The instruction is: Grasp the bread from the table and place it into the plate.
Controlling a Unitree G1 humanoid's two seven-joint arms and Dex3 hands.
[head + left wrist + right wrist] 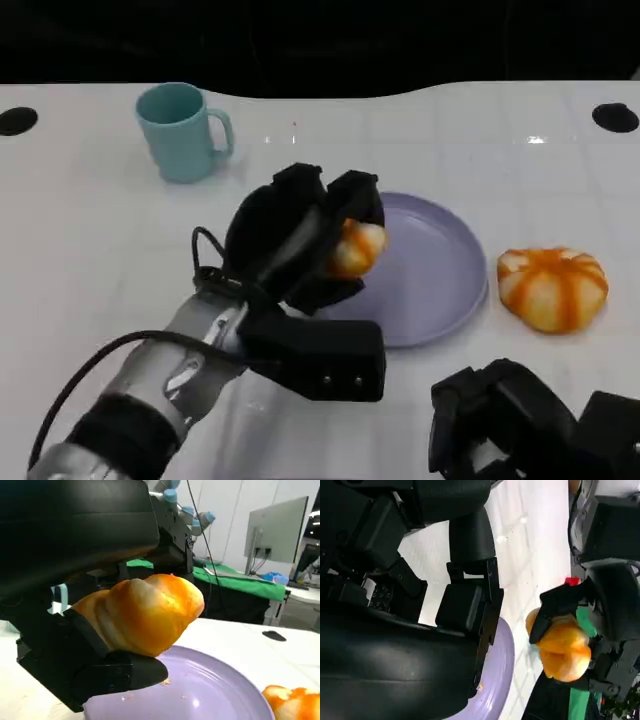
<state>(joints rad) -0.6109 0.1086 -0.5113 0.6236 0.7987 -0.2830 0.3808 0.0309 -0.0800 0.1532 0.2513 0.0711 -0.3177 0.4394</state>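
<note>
The fingers (100,670) of the left hand (300,240) are wrapped around the bread (355,248), holding it just above the near-left edge of the purple plate (440,290). I'd say this is the carry-over step; next comes lowering and letting go. The bread's long axis looks roughly level, its free end pointing across the plate.

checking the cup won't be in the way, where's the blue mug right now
In the head view the blue mug stands upright at the far left of the table, handle toward the plate, well apart from the left hand holding the bread.
</note>
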